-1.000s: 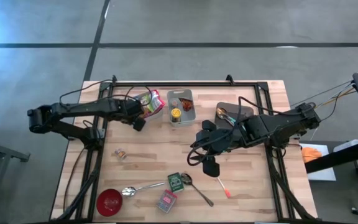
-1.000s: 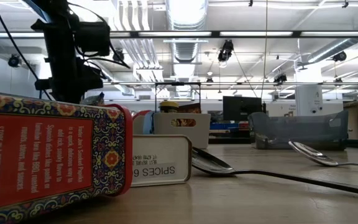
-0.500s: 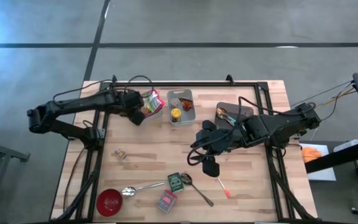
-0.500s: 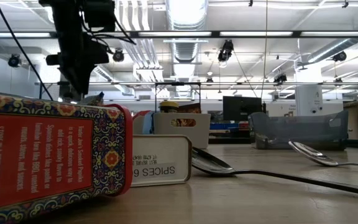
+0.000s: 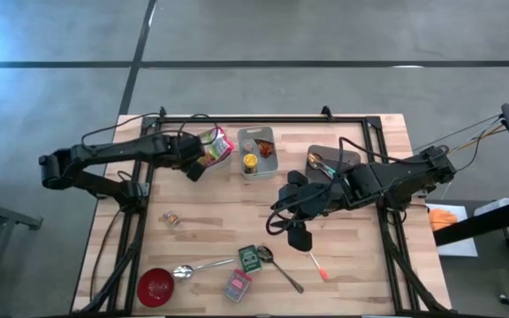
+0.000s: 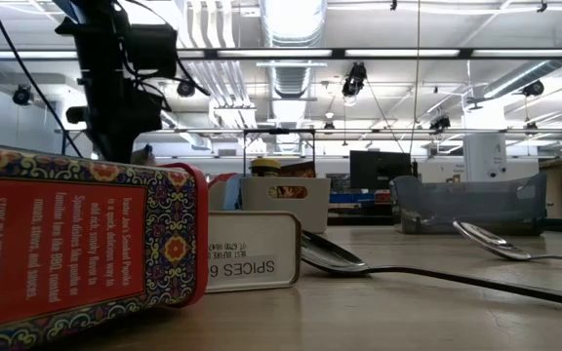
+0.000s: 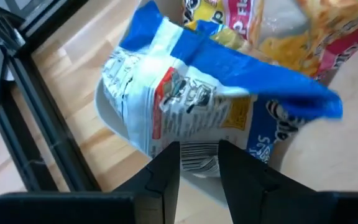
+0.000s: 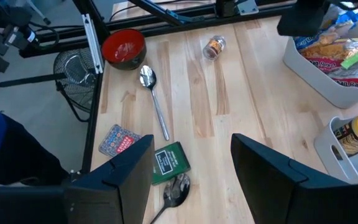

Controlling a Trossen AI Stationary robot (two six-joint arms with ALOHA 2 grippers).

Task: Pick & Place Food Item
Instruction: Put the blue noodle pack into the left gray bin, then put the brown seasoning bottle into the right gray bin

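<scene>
Fingers of the left gripper [image 7: 197, 168] are held slightly parted with nothing between them — the blue-and-white crinkled snack packet [image 7: 204, 93] lies just ahead, resting in the pale grey bin [image 5: 222, 159] on the worktop [image 5: 237, 221]. The left arm is far nearer (the right gripper [image 8: 191, 162], fingers apart and empty, hangs over mid-worktop).

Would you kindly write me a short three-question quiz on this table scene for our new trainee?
1. True or false: the red bowl sits in a table corner.
2. Which gripper is beside the bin of snack packets: A left gripper, B right gripper?
3. Fill in: a spoon lies between the red bowl and the green ___.

Key: 1 true; 2 A; 3 tin.
</scene>
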